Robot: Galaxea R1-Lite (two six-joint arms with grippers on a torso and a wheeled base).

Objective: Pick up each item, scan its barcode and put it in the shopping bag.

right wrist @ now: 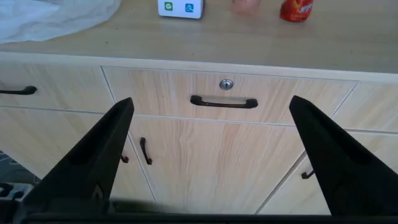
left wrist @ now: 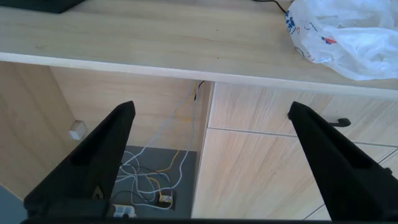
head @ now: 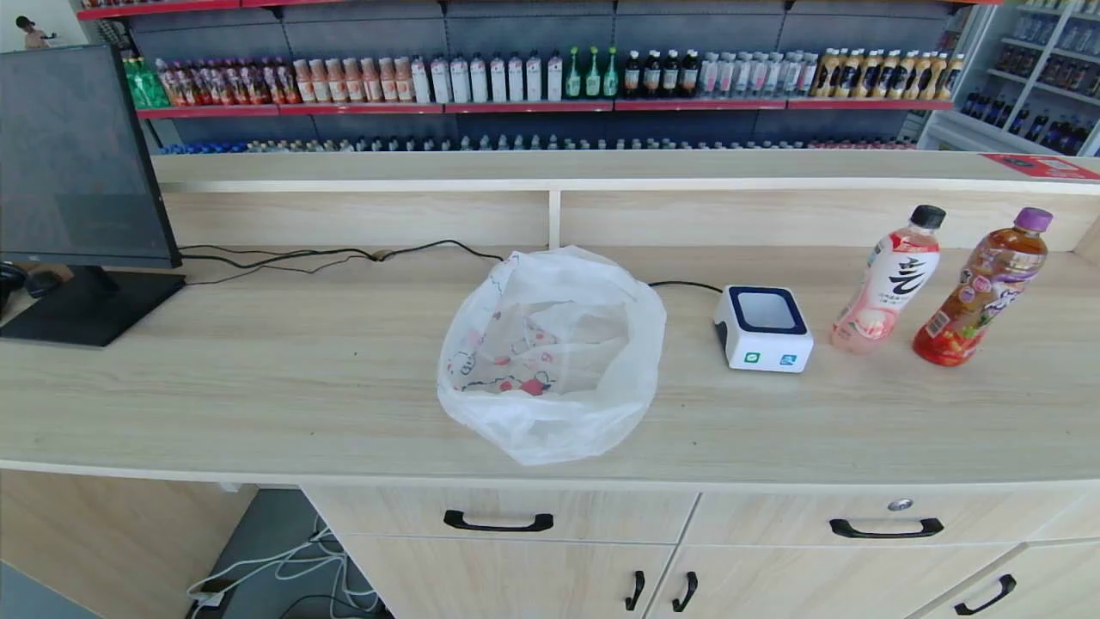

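A white plastic shopping bag (head: 550,352) lies open in the middle of the wooden counter (head: 258,378). To its right sits a white barcode scanner (head: 763,327) with a dark window. Further right stand a pink drink bottle (head: 889,279) with a black cap and a red tea bottle (head: 982,288) with a purple cap. My left gripper (left wrist: 208,134) hangs open below the counter's front edge, the bag (left wrist: 342,34) beyond it. My right gripper (right wrist: 211,127) is open in front of the drawers, with the scanner (right wrist: 180,8) and the red bottle's base (right wrist: 296,10) farther off.
A dark monitor (head: 82,163) on a black stand sits at the counter's left end, with cables (head: 326,254) running along the back. A raised ledge (head: 601,185) borders the rear. Drawers with black handles (head: 498,522) lie under the counter. Cables (left wrist: 149,177) lie on the floor.
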